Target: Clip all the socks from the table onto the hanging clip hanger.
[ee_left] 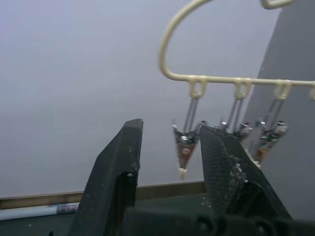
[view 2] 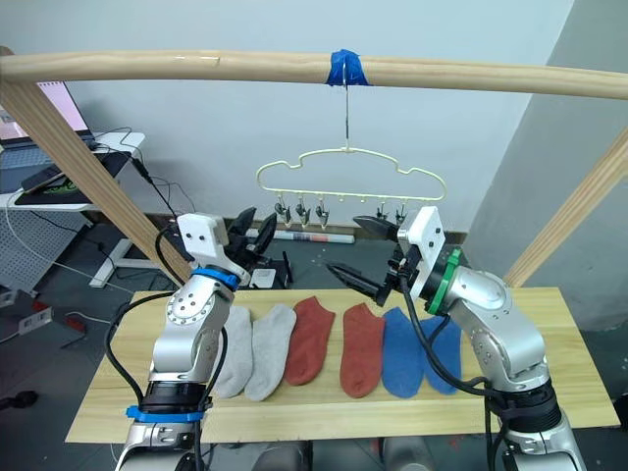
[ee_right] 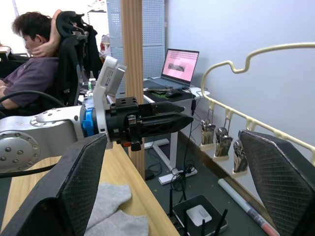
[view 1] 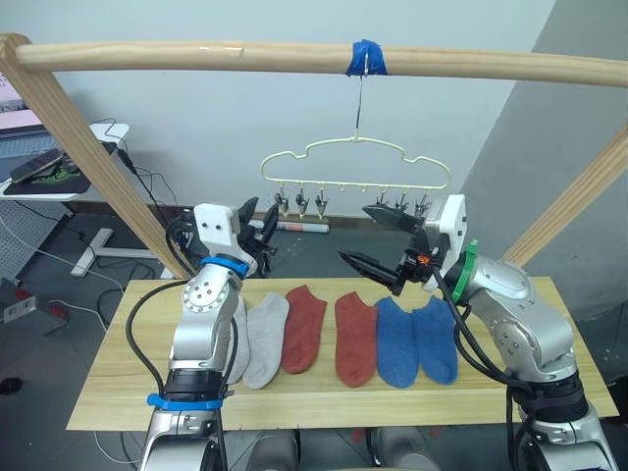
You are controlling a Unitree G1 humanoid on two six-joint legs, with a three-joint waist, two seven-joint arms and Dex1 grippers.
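Several socks lie side by side on the table [view 1: 128,392]: two light grey [view 1: 267,339], two rust red [view 1: 304,327] and two blue [view 1: 395,340]. My left arm hides part of the leftmost grey one. Above them the cream clip hanger [view 1: 363,186] hangs by its hook from the taped pole, and its metal clips [view 1: 299,203] hold nothing. My left gripper [view 1: 257,221] is raised at clip height just left of the leftmost clip [ee_left: 183,147], partly open and empty. Under the hanger's right end my right gripper [view 1: 353,233] is open wide and empty, well above the socks.
The round wooden pole [view 1: 196,54] with blue tape [view 1: 367,57] spans overhead, and its slanted legs [view 1: 88,157] stand at both table ends. Beyond the left leg is a desk with a laptop [ee_right: 179,64], where a person [ee_right: 34,59] sits in a chair. Cables and a white tube [view 1: 304,227] lie on the floor.
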